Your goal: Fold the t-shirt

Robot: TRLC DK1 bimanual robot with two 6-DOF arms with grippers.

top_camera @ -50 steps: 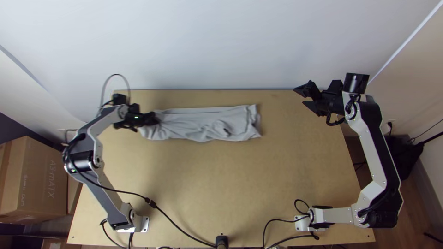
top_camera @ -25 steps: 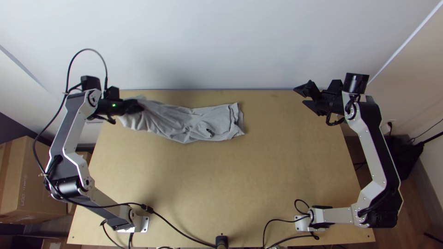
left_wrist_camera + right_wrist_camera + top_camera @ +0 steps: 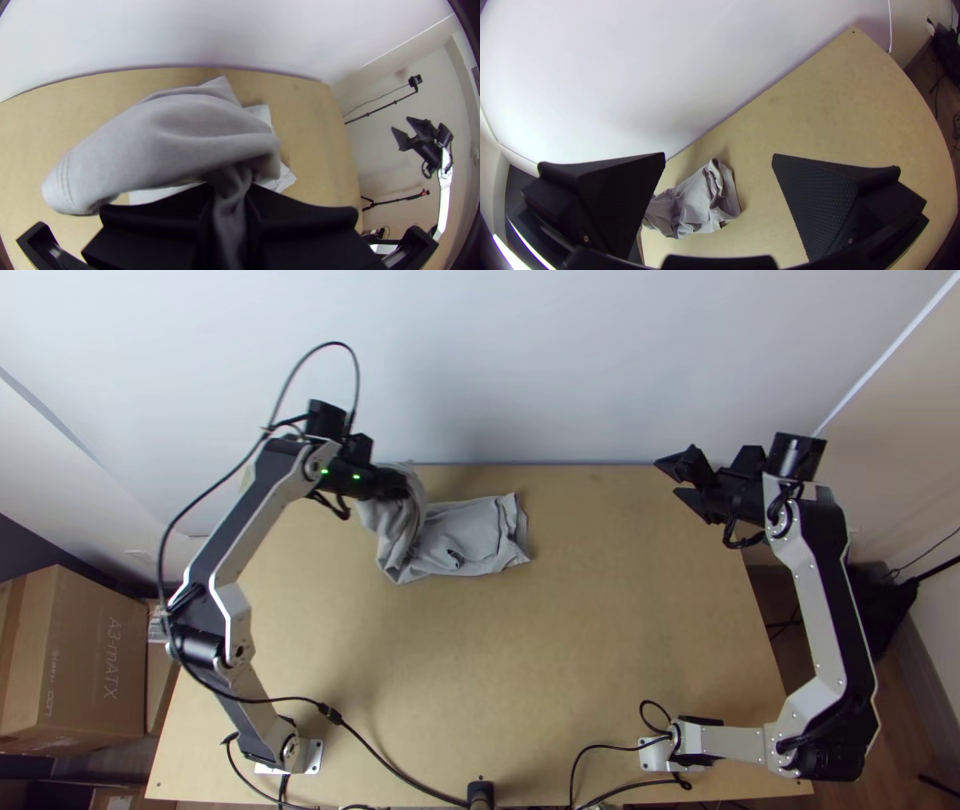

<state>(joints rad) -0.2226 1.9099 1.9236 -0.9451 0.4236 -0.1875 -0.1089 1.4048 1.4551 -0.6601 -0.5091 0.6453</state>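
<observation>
We have the t-shirt (image 3: pixel 470 538) near the table's far edge, left of the middle, its left part lifted and bunched, the rest lying on the wood as a wrinkled, layered strip. Our left gripper (image 3: pixel 400 488) has its fingers closed on the gathered cloth, close to the wall (image 3: pixel 560 360); in the left wrist view a fold hangs over those fingers. Our right gripper (image 3: pixel 668 477) is well apart from the shirt, by the table's far right corner, fingers wide apart and holding nothing. Between the shirt and the near edge we see a broad stretch of bare table (image 3: pixel 560 660), with a black cable (image 3: pixel 385 758) crossing its near left part.
</observation>
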